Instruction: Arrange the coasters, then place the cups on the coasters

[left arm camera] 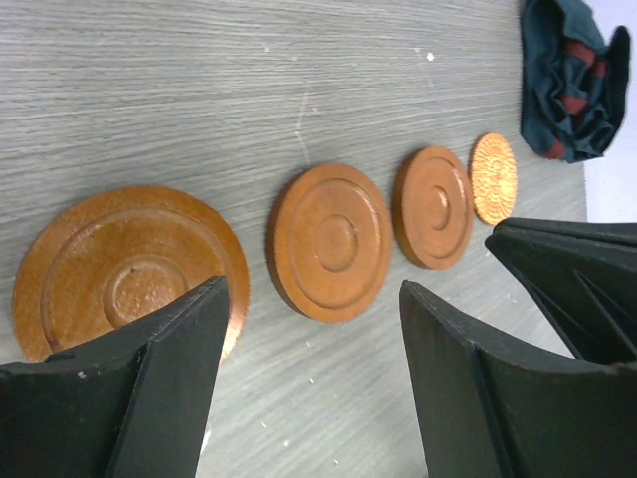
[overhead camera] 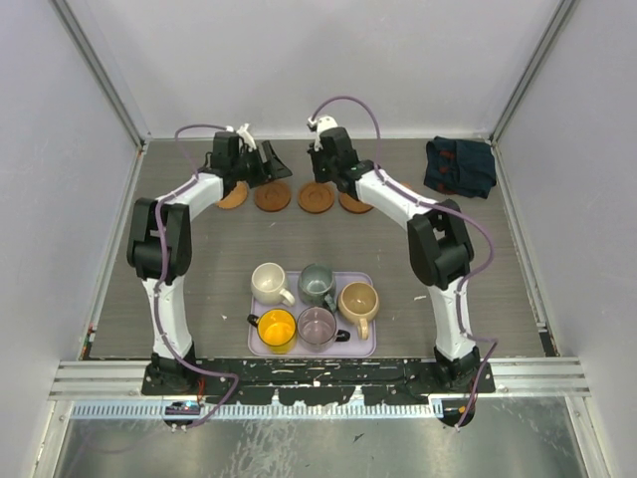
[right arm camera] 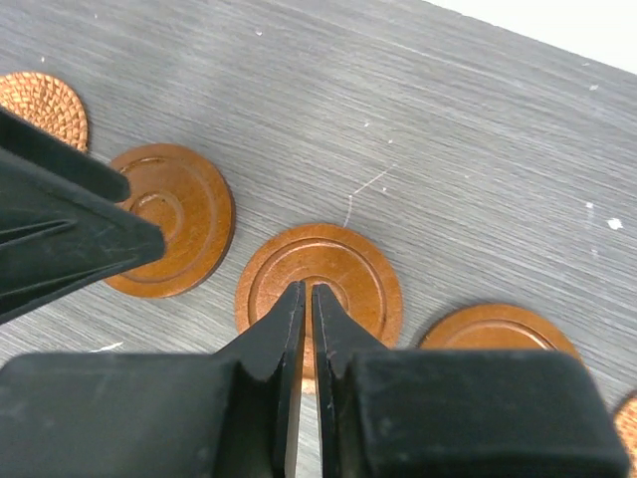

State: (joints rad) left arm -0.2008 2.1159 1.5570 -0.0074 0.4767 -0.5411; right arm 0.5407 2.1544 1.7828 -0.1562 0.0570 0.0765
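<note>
Several coasters lie in a row across the far table: a woven one, then ringed wooden ones. My left gripper is open and empty, its left finger over the nearest coaster; more coasters and a woven one recede beyond. My right gripper hangs shut, holding nothing, over a ringed coaster. The cups stand on the lavender tray: cream, grey-green, beige, yellow, purple glass.
A dark blue folded cloth lies at the far right corner. Walls close the table at the back and on both sides. The two grippers hang close together over the coaster row.
</note>
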